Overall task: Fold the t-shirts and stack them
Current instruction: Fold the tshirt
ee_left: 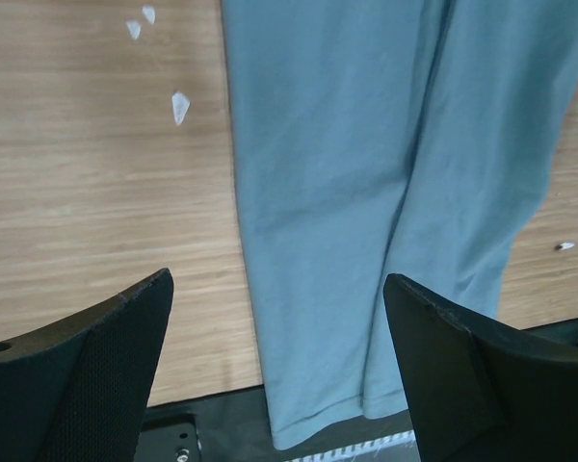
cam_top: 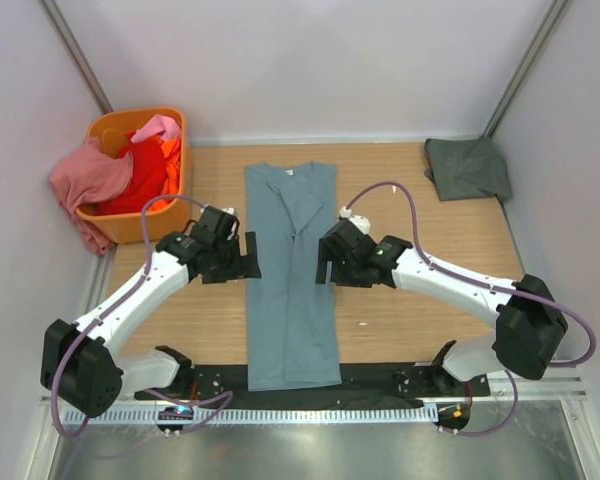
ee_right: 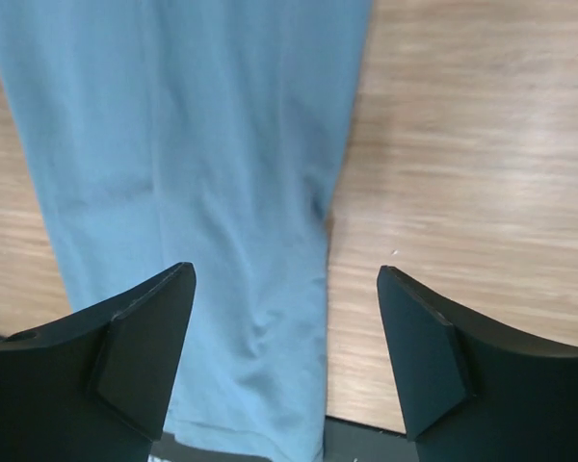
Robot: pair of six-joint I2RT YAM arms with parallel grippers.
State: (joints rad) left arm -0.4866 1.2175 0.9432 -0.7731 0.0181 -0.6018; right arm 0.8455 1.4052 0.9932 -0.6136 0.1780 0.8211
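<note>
Wooden table [cam_top: 410, 290] below, left end effector [cam_top: 246, 256] and right end effector [cam_top: 327, 266] gape empty.

Bright even overhead light, faint soft shadows, top view sharp, wrist views slightly soft

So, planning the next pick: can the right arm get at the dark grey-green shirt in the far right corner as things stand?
Probably yes. The right gripper is open over the blue shirt, and only bare table lies between it and the dark grey-green shirt, though the reach looks long.
</note>
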